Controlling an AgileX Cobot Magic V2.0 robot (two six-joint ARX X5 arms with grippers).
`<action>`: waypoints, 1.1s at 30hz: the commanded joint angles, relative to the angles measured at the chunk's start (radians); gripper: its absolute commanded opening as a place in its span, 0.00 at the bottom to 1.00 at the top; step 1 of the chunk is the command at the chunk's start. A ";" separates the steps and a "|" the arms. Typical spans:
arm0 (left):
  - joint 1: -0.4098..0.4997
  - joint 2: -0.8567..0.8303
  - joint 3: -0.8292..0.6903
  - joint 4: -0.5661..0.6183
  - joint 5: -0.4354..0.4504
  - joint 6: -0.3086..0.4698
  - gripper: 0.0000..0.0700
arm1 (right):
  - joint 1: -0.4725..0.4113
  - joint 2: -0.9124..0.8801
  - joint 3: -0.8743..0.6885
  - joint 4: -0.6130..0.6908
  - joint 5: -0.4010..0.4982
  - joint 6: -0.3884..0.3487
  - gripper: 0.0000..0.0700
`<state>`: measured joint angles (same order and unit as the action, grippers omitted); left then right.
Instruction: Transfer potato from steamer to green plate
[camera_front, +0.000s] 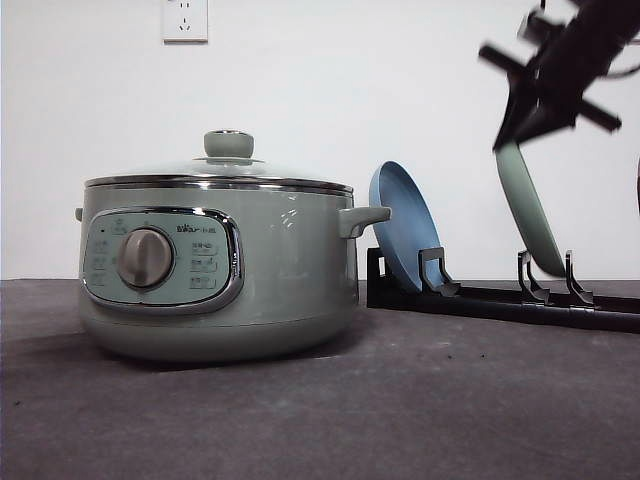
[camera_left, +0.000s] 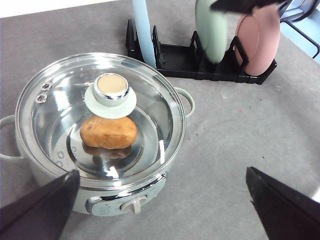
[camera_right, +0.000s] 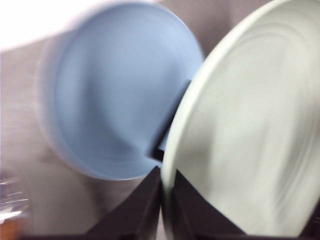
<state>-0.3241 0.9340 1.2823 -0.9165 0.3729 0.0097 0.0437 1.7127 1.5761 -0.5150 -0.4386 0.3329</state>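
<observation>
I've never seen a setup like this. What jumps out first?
The big sage-green steamer sits at the table's left, its glass lid on, a potato visible inside. To its right, the right gripper pinches the green plate's rim in a black rack, beside a blue plate.

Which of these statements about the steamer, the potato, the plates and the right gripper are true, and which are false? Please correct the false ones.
1. The glass lid is on the steamer. True.
2. The potato lies on the green plate. False: it is inside the steamer.
3. The right gripper is closed on the green plate's rim. True.
4. The blue plate lies flat on the table. False: it stands on edge in the black rack.
</observation>
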 joint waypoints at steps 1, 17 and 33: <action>-0.005 0.007 0.021 0.006 0.006 0.009 1.00 | 0.000 -0.042 0.029 0.005 -0.023 0.007 0.00; -0.011 0.008 0.021 -0.003 0.006 0.009 1.00 | 0.203 -0.449 0.028 -0.422 0.076 -0.342 0.00; -0.011 0.036 0.021 -0.004 0.006 0.009 1.00 | 0.715 -0.584 -0.198 -0.648 0.536 -0.231 0.00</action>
<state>-0.3305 0.9619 1.2823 -0.9257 0.3729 0.0097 0.7305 1.1207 1.3825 -1.1731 0.0734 0.0524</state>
